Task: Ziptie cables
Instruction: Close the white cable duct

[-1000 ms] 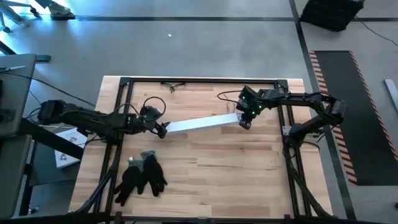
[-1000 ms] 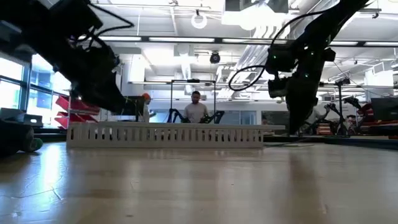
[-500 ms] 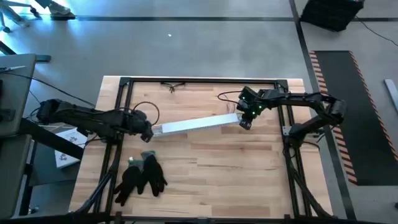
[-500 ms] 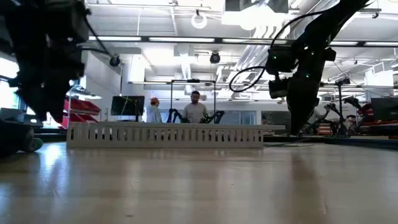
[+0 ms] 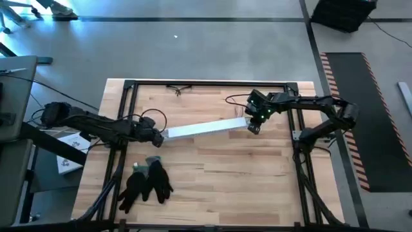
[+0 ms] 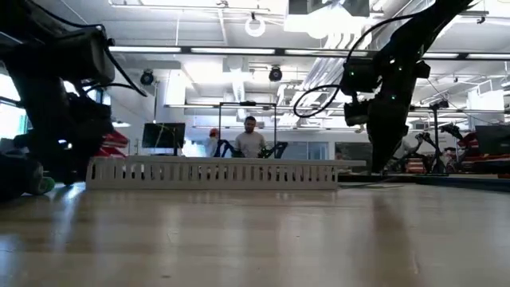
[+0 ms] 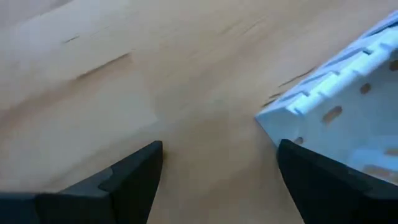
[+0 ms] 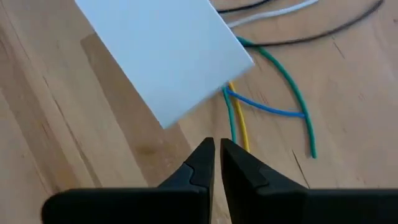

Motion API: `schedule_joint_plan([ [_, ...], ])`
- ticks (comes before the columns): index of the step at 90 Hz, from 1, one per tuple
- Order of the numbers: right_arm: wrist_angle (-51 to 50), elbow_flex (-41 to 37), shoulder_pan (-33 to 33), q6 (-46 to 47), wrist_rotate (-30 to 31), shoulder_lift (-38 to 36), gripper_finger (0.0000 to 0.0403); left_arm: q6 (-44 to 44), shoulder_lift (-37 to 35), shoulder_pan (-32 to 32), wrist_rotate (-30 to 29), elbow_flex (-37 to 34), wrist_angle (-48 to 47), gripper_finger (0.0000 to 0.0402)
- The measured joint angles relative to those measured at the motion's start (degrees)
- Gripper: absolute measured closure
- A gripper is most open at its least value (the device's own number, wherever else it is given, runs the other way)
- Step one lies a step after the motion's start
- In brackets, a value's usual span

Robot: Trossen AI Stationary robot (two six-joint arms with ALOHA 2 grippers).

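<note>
A pair of black gloves point(image 5: 147, 182) lay near the table's point(image 5: 212, 187) front left corner. Behind them, the left gripper point(image 5: 156, 136) sat low at the left end of a long white slotted channel point(image 5: 203, 128), its fingers point(image 7: 134, 177) spread wide with bare wood between them and nothing held; the channel's end point(image 7: 336, 118) lay just beside one finger. The channel ran across the middle of the table, tilted slightly up toward the right. At its right end the right gripper point(image 5: 253, 128) pointed down, its fingers point(image 8: 202, 163) nearly closed with only a thin gap, holding nothing. The cables point(image 8: 273, 93), green, yellow, blue, white and black, spilled out from under the channel's right end onto the wood, just ahead of the fingertips. Across the room beyond the table, a person point(image 6: 251, 142) stood.
</note>
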Motion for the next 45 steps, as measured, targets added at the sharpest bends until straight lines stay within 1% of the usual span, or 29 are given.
schedule_joint_plan([
  [13,0.27,0.00,0.00,-0.09,0.02,0.00,0.0391,0.26,2.92,0.12,-2.24,0.04,2.54,0.0106],
  [45,0.83,-0.02,-0.04,0.54,0.86,0.00,0.0391,1.88,6.11,0.17,-6.04,-0.24,9.33,0.0106],
])
